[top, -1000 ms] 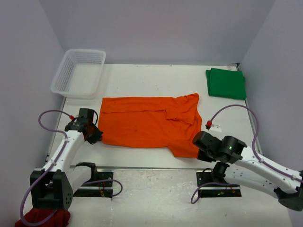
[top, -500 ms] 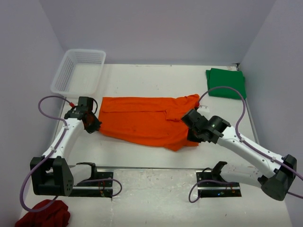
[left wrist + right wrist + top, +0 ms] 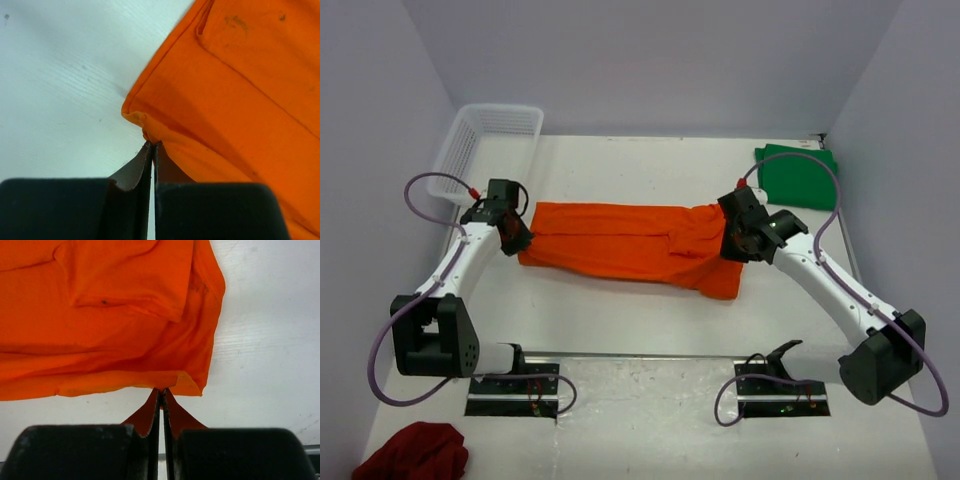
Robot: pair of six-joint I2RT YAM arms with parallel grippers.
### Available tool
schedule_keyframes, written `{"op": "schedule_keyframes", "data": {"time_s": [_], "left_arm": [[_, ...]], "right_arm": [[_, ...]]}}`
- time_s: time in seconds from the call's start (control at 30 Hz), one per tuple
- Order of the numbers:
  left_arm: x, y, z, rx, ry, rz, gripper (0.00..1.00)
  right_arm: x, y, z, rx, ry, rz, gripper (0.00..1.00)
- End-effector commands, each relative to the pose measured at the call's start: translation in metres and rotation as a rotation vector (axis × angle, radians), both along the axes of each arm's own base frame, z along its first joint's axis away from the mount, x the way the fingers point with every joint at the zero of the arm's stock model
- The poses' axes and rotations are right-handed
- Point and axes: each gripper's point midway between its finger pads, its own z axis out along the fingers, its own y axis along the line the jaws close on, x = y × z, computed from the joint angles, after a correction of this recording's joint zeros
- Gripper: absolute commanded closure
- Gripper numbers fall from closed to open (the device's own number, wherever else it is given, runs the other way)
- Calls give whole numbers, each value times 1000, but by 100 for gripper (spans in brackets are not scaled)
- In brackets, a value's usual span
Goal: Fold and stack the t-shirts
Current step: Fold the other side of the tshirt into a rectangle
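Lying crumpled at the lower left of the overhead view, a dark red cloth (image 3: 410, 452) is the nearest thing and looks to be no part of the job. Above it a bare strip of white table (image 3: 620, 320) runs across the frame.

At mid-frame the bright orange short-sleeved cloth shirt (image 3: 620, 245) stretches as a wide band between the two arms. The left gripper (image 3: 151, 145) is clenched on the shirt's left corner, where the hem bunches at its tips. The right gripper (image 3: 161, 390) is pinched tight on the right end, with orange fabric showing between its fingers.

The shirt reads as light, limp and thin, so it will probably sag between the two holds and wrinkle if either end slackens. Corners and the doubled hem look like the best places to grip, since a single layer might slip out. The step in hand seems to be a lengthwise fold.

Farther off, a plain dark green cloth shirt (image 3: 798, 178) lies folded at the upper right, well apart from the orange one. A white plastic mesh basket (image 3: 448, 152) stands at the upper left.
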Motion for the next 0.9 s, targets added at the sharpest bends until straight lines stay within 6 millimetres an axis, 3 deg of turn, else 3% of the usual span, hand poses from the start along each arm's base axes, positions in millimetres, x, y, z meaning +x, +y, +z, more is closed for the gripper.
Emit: {"op": "schedule_keyframes", "data": {"time_s": [0.0, 0.3, 0.47, 0.87], "left_arm": [[27, 12, 19, 61, -73, 1, 100], [56, 10, 7, 54, -34, -9, 100], [68, 13, 0, 75, -15, -4, 100], [94, 16, -9, 97, 3, 0, 100]], "right_arm": [[24, 4, 22, 33, -67, 30, 100], [54, -5, 28, 7, -62, 8, 100], [69, -2, 25, -4, -47, 15, 100], [97, -21, 14, -39, -7, -30, 100]]}}
